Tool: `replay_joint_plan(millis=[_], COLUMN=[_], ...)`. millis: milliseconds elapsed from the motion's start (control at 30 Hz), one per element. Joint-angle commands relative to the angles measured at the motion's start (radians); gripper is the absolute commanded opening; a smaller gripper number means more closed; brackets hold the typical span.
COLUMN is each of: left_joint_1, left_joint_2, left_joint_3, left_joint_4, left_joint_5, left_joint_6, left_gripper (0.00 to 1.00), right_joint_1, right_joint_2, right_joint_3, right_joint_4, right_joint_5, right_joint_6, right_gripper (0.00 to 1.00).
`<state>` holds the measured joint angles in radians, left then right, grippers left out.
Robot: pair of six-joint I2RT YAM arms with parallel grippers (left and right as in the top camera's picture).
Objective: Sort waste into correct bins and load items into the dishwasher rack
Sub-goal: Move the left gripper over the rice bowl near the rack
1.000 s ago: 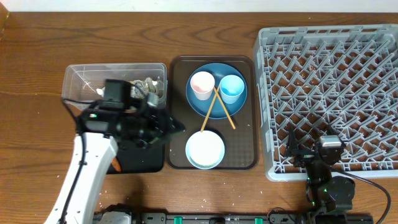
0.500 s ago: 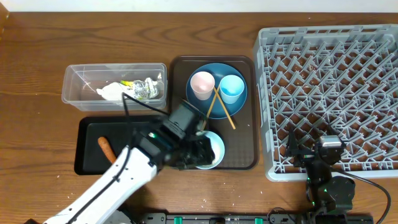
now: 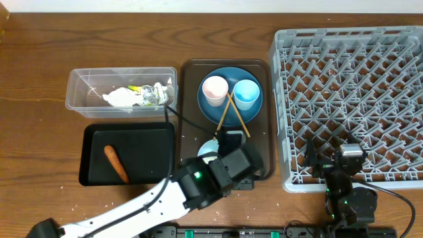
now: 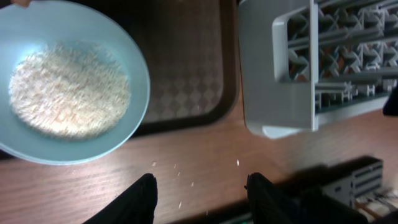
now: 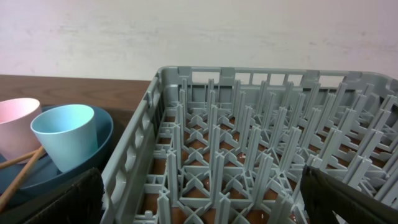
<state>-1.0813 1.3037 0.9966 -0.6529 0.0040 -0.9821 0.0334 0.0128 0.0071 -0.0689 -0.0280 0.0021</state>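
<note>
The pale-blue bowl (image 4: 134, 81) holds white rice (image 4: 68, 90); in the overhead view only a sliver of it (image 3: 207, 147) shows under my left arm. My left gripper (image 3: 243, 180) is open and empty (image 4: 200, 193), well above the table just in front of the brown serving tray, between bowl and rack. The dark-blue plate (image 3: 228, 109) carries the pink cup (image 3: 215, 89), light-blue cup (image 3: 246, 93) and chopsticks (image 3: 232, 114). The carrot (image 3: 116, 163) lies in the black tray (image 3: 149, 142). The clear tub (image 3: 92, 82) holds crumpled paper (image 3: 119, 98), foil (image 3: 155, 92) and a yellow-green packet (image 3: 135, 88). My right gripper (image 3: 329, 162) is open and empty (image 5: 202, 202) at the grey rack's (image 3: 350, 86) front edge.
The brown serving tray (image 3: 259, 158) lies between the bins and the rack. The rack's near-left corner (image 4: 280, 93) is close to my left gripper. Loose rice grains (image 4: 180, 171) lie on the wooden table by its front edge.
My left arm has swung right, from over the tub and black tray to the front of the brown tray, uncovering the carrot and covering the bowl. The right arm has not moved.
</note>
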Motion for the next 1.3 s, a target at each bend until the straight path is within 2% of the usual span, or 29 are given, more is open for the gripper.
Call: replay_joint_plan(millis=[0,400,667,933,1267], left_joint_1=[-0.014,-0.013,-0.013,-0.014,-0.014], left_joint_2=[0.048,0.19,0.193,0.193,0.193], left_joint_3=[0.004,0.004,0.004,0.004,-0.013], left_joint_4=[0.019,0.085,0.076,0.061,0.065], left_joint_5=[-0.084,-0.113,-0.133,-0.129,-0.195], left_joint_6=[-0.026,-0.003,0.055,0.057,0.057], left_gripper=[0.49,0.49,0.49,0.5,0.5], right_joint_1=[-0.007,-0.007,-0.007,-0.007,-0.007], right_joint_2=[-0.001,-0.001,-0.001,-0.001,-0.001], right_joint_3=[-0.002,-0.002,-0.002,-0.002,-0.002], right_joint_4=[-0.003,-0.003,-0.003,-0.003,-0.003], right_joint_5=[0.002,0.002,0.002,0.002,0.002], right_joint_6=[-0.015,-0.015,-0.015,-0.015,-0.015], right_gripper=[0.99,0.99,0.99,0.99,0.99])
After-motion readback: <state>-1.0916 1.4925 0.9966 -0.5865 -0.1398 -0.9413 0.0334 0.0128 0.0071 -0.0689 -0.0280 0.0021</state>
